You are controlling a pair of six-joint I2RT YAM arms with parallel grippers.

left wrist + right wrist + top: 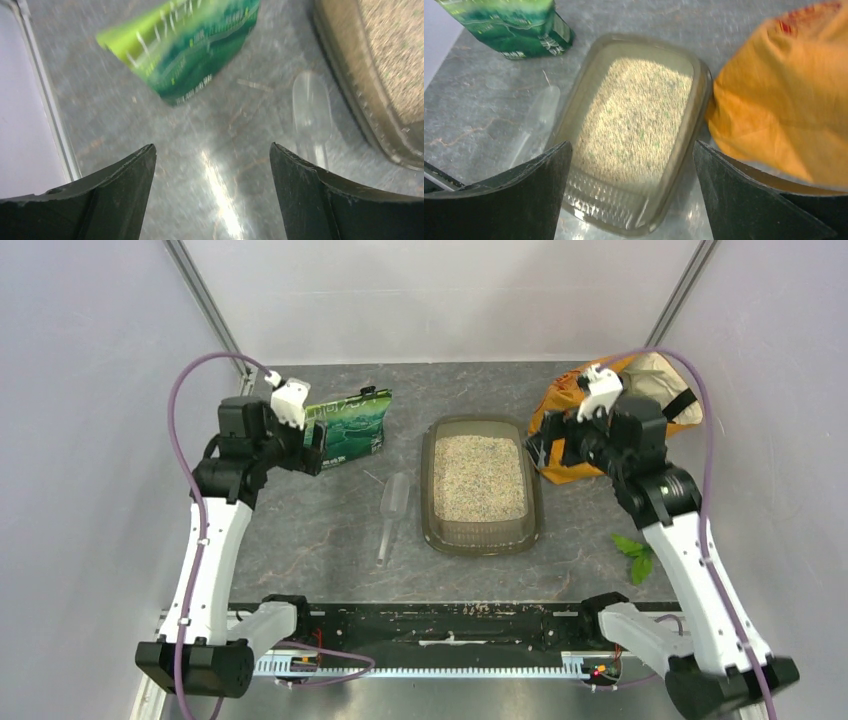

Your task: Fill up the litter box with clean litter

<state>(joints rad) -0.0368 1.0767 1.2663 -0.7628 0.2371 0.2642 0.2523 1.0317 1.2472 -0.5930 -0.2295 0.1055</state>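
The grey-brown litter box (428, 490) sits mid-table and holds pale beige litter (480, 478) with blue-green specks. It also shows in the right wrist view (696, 105), with the litter (634, 120) spread inside, and at the right edge of the left wrist view (350, 95). The green pouch (350, 428) stands at the back left. My left gripper (318, 452) is open and empty just beside the pouch (195, 45). My right gripper (538, 452) is open and empty, raised between the box and the orange bag.
A clear plastic scoop (392, 508) lies on the table left of the box; it also shows in the left wrist view (312, 110). The orange cloth bag (570, 435) sits at the back right (784, 100). A green leaf sprig (635, 555) lies at the right front.
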